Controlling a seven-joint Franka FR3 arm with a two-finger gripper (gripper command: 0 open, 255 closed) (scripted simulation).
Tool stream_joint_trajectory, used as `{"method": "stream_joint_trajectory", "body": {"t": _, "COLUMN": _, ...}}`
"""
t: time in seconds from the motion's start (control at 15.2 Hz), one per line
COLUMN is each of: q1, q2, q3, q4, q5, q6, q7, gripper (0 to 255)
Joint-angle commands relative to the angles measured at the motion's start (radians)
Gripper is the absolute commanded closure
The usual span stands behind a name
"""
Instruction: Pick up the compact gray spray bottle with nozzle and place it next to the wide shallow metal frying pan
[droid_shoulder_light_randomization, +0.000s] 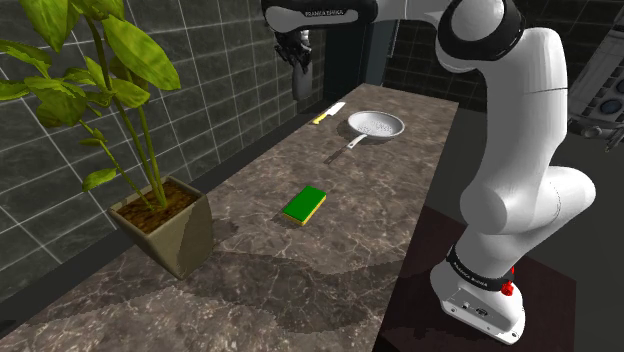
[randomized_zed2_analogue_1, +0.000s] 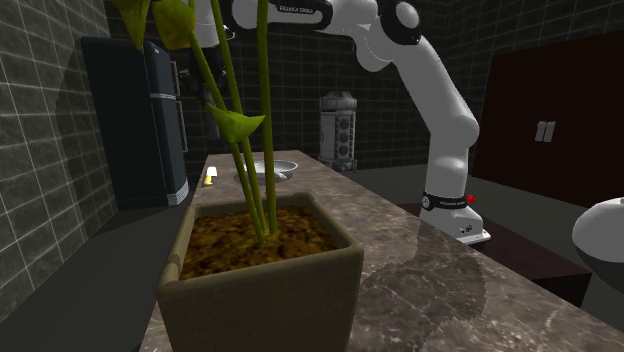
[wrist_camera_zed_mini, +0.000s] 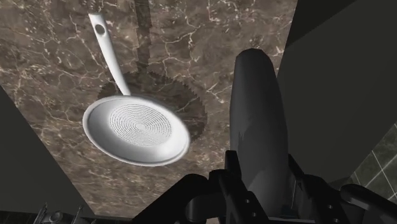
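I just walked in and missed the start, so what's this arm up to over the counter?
The white arm's black gripper is shut on a dark gray spray bottle and holds it in the air above the marble counter. The frying pan lies on the counter below and a little to one side of the bottle. A green and yellow sponge and a potted plant sit further along. The bottle is not yet set down beside the pan.
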Motion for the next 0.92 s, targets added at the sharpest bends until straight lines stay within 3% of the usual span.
{"method": "stream_joint_trajectory", "body": {"t": 0.0, "q1": -0.018, "q2": 0.027, "q3": -0.015, "q4": 0.016, "q5": -0.015, "q6": 0.029, "q7": -0.027, "gripper": 255}}
{"method": "stream_joint_trajectory", "body": {"t": 0.4, "q1": -0.025, "q2": 0.147, "q3": -0.069, "q4": 0.138, "q5": -0.067, "q6": 0.082, "q7": -0.114, "gripper": 255}}
{"method": "stream_joint_trajectory", "body": {"t": 0.73, "q1": 0.009, "q2": 0.286, "q3": -0.119, "q4": 0.330, "q5": -0.111, "q6": 0.102, "q7": -0.213, "gripper": 255}}
{"method": "stream_joint_trajectory", "body": {"t": 0.86, "q1": -0.007, "q2": 0.281, "q3": -0.118, "q4": 0.291, "q5": -0.111, "q6": 0.125, "q7": -0.194, "gripper": 255}}
